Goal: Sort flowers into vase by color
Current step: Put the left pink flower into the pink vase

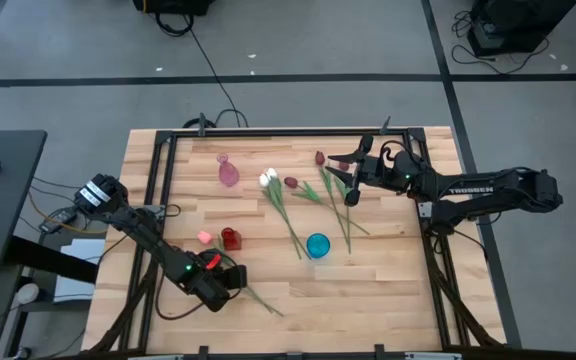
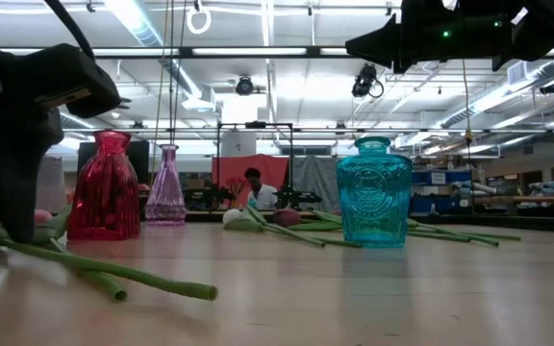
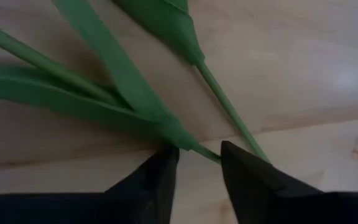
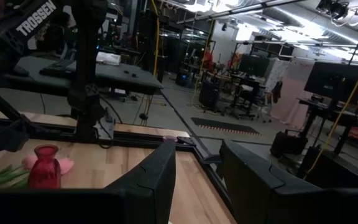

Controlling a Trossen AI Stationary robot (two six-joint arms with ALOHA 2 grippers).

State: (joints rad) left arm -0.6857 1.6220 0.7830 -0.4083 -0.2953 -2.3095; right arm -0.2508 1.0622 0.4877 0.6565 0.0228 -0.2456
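A pink tulip lies on the table, its head point(image 1: 204, 237) beside the red vase point(image 1: 230, 238) and its stem point(image 1: 260, 300) running toward the near edge. My left gripper point(image 1: 226, 288) is low over that stem, open. In the left wrist view its fingertips point(image 3: 199, 163) stand on either side of the thin stem point(image 3: 205, 153), just below the leaves point(image 3: 123, 93). My right gripper point(image 1: 349, 178) is open and empty, held above the table at the far right, over the other tulips. White point(image 1: 268, 178) and maroon point(image 1: 290, 183) heads lie there with stems pointing toward the near edge.
A pink glass vase point(image 1: 228, 172) stands at the far left and a teal vase point(image 1: 317, 245) in the middle, beside the loose stems. Another maroon head point(image 1: 320, 158) lies near my right gripper. A dark frame point(image 1: 268, 132) borders the table. A person point(image 2: 254, 185) shows far behind the table.
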